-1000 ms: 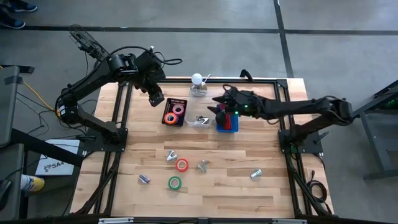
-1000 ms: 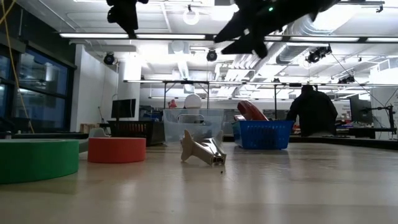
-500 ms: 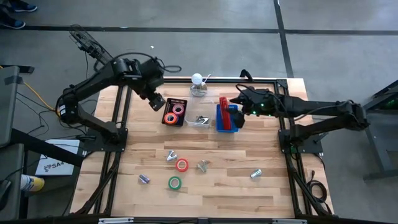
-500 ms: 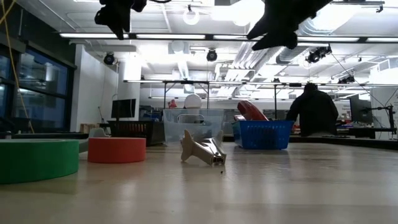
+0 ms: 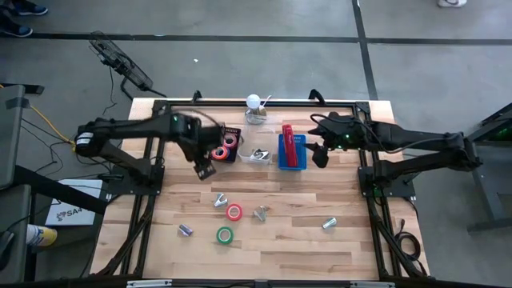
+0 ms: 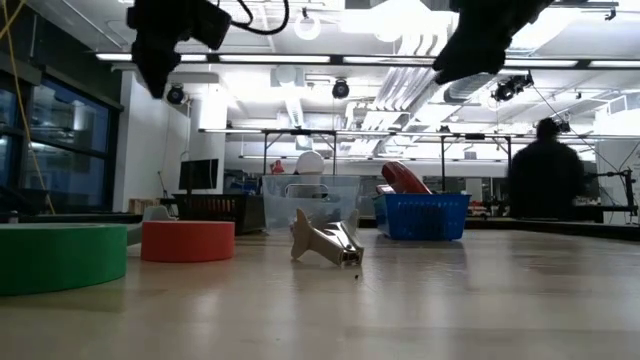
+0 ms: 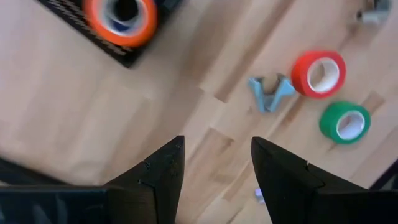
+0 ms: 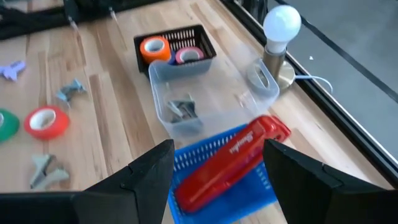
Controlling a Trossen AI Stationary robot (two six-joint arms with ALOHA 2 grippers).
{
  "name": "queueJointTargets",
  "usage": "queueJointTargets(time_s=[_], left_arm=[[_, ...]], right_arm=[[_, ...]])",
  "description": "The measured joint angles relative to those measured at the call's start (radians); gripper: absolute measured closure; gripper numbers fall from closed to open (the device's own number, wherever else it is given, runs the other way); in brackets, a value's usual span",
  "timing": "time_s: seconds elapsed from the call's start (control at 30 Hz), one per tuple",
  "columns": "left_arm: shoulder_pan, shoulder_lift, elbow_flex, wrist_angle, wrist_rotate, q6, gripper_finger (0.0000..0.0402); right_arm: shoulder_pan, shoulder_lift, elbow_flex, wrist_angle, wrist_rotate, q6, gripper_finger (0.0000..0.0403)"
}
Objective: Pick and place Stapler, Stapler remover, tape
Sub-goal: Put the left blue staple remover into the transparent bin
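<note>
The red stapler (image 5: pixel 288 142) (image 8: pixel 233 160) lies in the blue basket (image 5: pixel 294 162) (image 8: pixel 186 162). My right gripper (image 5: pixel 320 154) (image 8: pixel 217 149) hovers just right of that basket, open and empty. An orange tape (image 8: pixel 154 48) and a pink tape (image 8: pixel 188 56) sit in the black tray (image 5: pixel 225 132). My left gripper (image 5: pixel 204 166) (image 7: pixel 217 143) hangs open and empty over bare wood, front-left of the tray. Loose on the table lie a red tape (image 5: pixel 234 212) (image 7: pixel 318 73), a green tape (image 5: pixel 225 235) (image 7: pixel 345 122) and a stapler remover (image 5: pixel 220 201) (image 7: pixel 270 93).
A clear container (image 5: pixel 256 154) (image 8: pixel 205 93) holding stapler removers stands between tray and basket. A bulb lamp (image 5: pixel 254 102) is at the back edge. More small metal pieces (image 5: pixel 261 213) (image 5: pixel 329 224) (image 5: pixel 185 230) lie toward the front. A person (image 6: pixel 545 180) stands in the room behind.
My left gripper has swung from behind the black tray down to its front-left. My right gripper has drawn back to the right, off the basket. The person behind walked right.
</note>
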Motion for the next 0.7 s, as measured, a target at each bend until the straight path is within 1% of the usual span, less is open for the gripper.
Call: queueJointTargets(time_s=[0.13, 0.43, 0.53, 0.6, 0.7], left_arm=[[-0.082, 0.0, -0.094, 0.093, 0.017, -0.067, 0.0221], [-0.248, 0.0, -0.305, 0.44, 0.015, -0.208, 0.0221], [-0.29, 0.0, -0.368, 0.52, 0.014, -0.266, 0.0218], [-0.315, 0.0, -0.405, 0.565, 0.02, -0.318, 0.021], [-0.35, 0.0, -0.446, 0.605, 0.014, -0.382, 0.0184]], right_arm=[[0.0, -0.027, 0.0, -0.054, 0.0, -0.024, 0.0165], [0.0, -0.093, 0.0, -0.163, 0.012, -0.051, 0.0165], [0.0, -0.109, 0.0, -0.185, 0.016, -0.058, 0.0165], [0.0, -0.118, 0.0, -0.197, 0.021, -0.065, 0.0165], [0.0, -0.127, 0.0, -0.203, 0.023, -0.074, 0.0165]])
